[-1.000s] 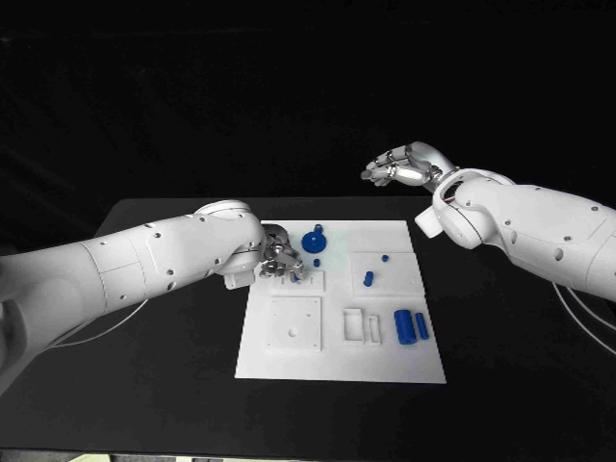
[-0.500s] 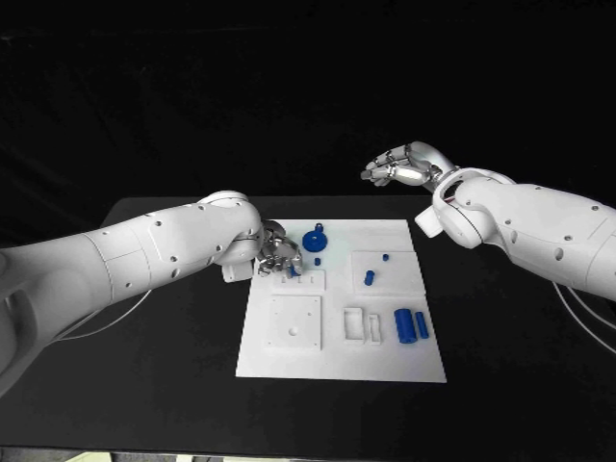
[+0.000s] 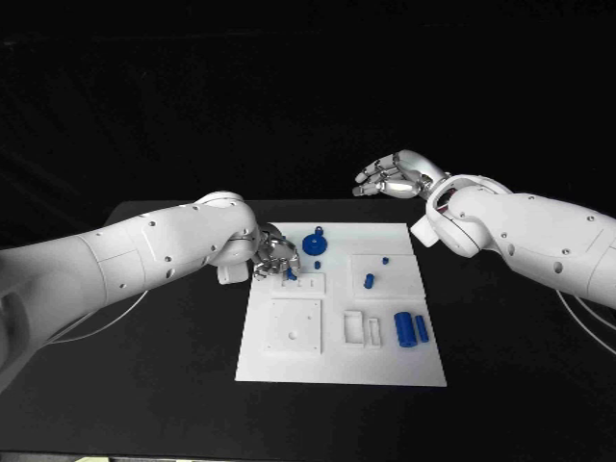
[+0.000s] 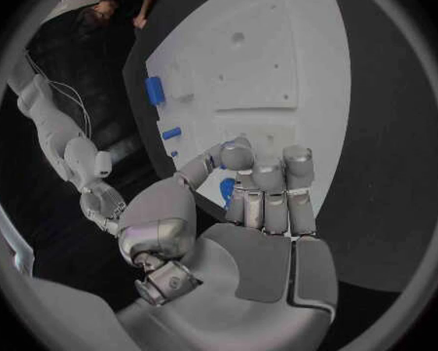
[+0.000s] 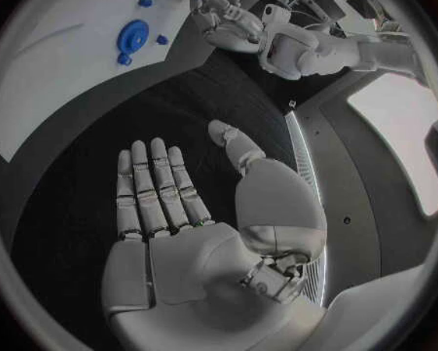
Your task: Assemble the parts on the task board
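**Left hand works a small blue part at the board's far corner**

The robot's left hand (image 3: 278, 258) hangs low over the far left corner of the white task board (image 3: 339, 361), its fingers curled together around a small blue part (image 4: 227, 189) that peeks out just under the fingertips. Whether the piece is truly pinched or merely touched cannot be told from here. Just beyond the hand stands a round blue knobbed part (image 3: 315, 241), close enough that this arm is plainly the nearer one. Two blue cylinders (image 3: 411, 326) lie side by side well away toward the board's near right, long axes running front to back. The right hand (image 3: 392, 176) is held high behind the board's far edge, above the black tabletop (image 3: 530, 366), part open and fingers together, holding nothing.
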